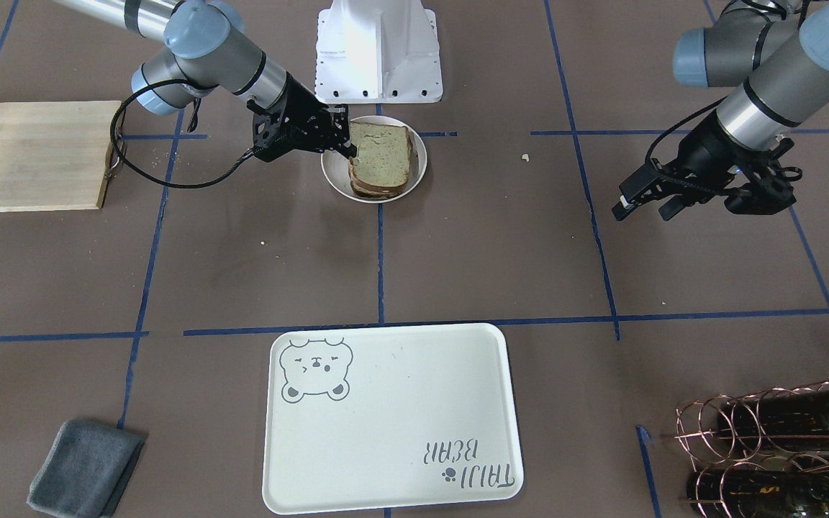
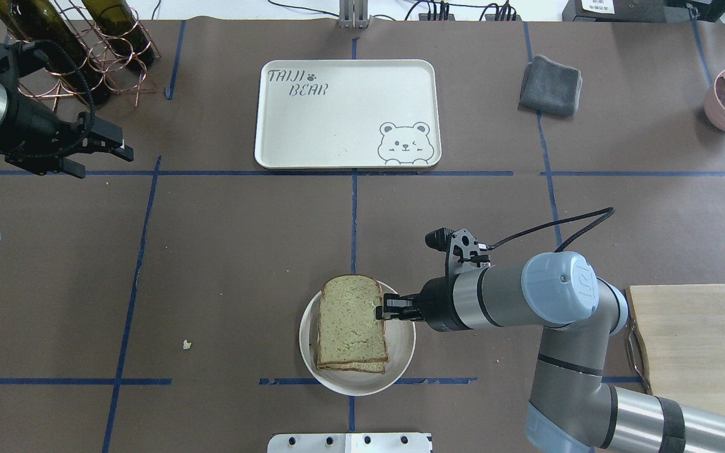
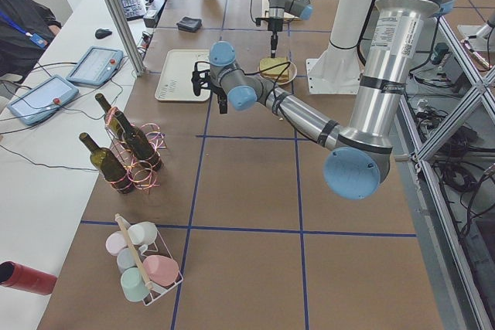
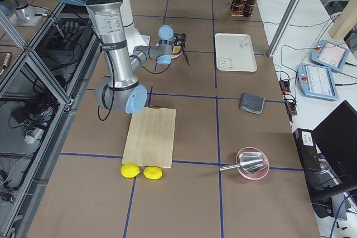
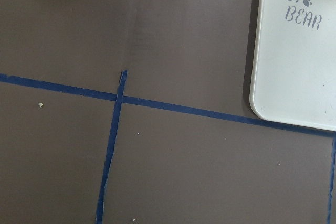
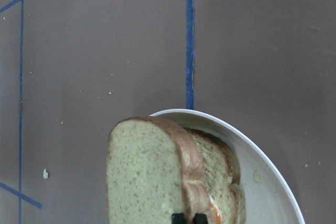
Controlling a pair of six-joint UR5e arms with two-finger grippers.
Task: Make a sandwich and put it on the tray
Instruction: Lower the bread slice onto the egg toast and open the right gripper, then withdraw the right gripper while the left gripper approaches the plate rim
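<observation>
Overhead exterior | right jaws pinched on sandwich crust, over plate | left jaws parted, empty

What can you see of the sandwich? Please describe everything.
The sandwich is two square slices of pale greenish-tan bread with brown crust, the top one shifted off the lower. A trace of white and orange filling shows between them. It lies on a round white plate; the right gripper pinches its crust.

Opposed overhead and front views share the tray.
</observation>
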